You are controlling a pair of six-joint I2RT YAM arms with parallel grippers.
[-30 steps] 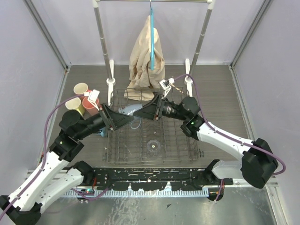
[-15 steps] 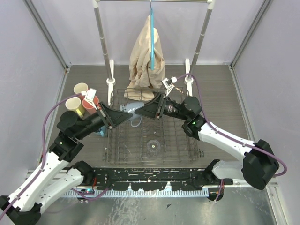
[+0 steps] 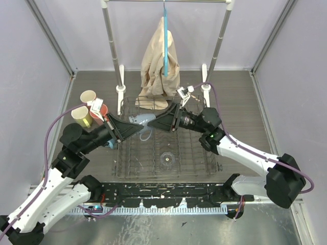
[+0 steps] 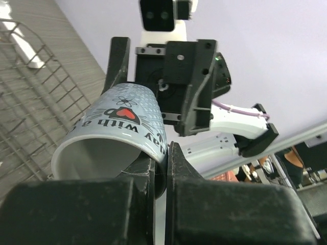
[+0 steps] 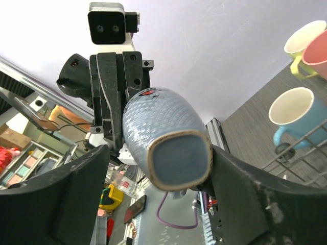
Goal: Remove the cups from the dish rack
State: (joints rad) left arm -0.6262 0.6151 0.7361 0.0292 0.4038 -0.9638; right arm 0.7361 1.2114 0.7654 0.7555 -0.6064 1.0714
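A mug (image 5: 163, 122) is seen base-on between the parted fingers of the right gripper (image 5: 159, 158), its far end seemingly clamped by the left gripper (image 5: 115, 92).

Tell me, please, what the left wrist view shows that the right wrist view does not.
Only left wrist: the white inside of the grey-blue mug, its printed heart, and the left fingers pinching its rim. Only right wrist: the mug's base, plus a yellow mug, a pink mug and a blue mug. Both: that grey-blue mug and dish rack wires.
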